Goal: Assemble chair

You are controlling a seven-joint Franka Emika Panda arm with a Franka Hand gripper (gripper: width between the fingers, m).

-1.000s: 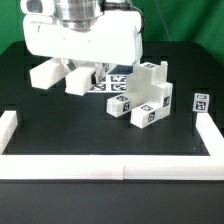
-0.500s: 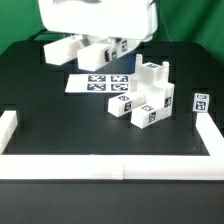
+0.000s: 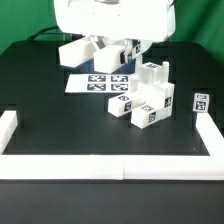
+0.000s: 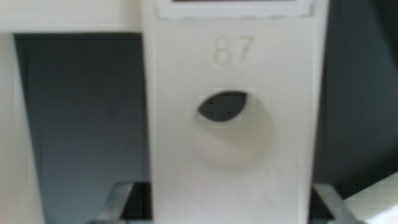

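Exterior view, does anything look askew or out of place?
Nothing damaged or spilled. The matte-white blocky plastic chair piece in the jaws hangs slanted; the joined white chair pieces sit skewed to the white rails.

Since a second ago, we see the end effector (image 4: 228, 198) has risen and travelled toward the exterior view's right, taking the white chair piece (image 3: 80, 50) in its grip along. That piece hung low over the far left part of the surface (image 3: 60, 125); it now sits higher and nearer the middle. The marker board (image 3: 100, 84), largely covered before, now lies open to view.
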